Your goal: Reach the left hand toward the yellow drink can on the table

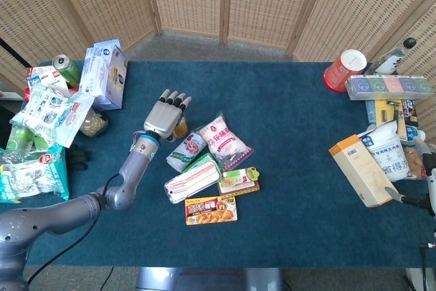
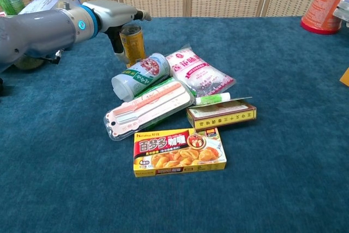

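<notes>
The yellow drink can [image 2: 133, 45] stands upright on the blue table, at the back of a cluster of food packs. In the head view only a sliver of the can [image 1: 181, 128] shows from under my left hand [image 1: 165, 115]. That hand hovers over the can's top and left side with its fingers stretched forward and apart. In the chest view the left hand [image 2: 115, 15] has its thumb hanging down just left of the can; I see no grip on it. Only a small part of my right hand [image 1: 428, 192] shows at the right edge, beside the table.
Just in front of the can lie a white-green tube [image 2: 140, 76], a pink bag [image 2: 199, 72], a flat white pack [image 2: 148, 108] and a curry box [image 2: 179, 151]. A blue-white box [image 1: 104, 75] and a green can [image 1: 66, 69] stand far left. A red cup [image 1: 344, 69] and boxes line the right side.
</notes>
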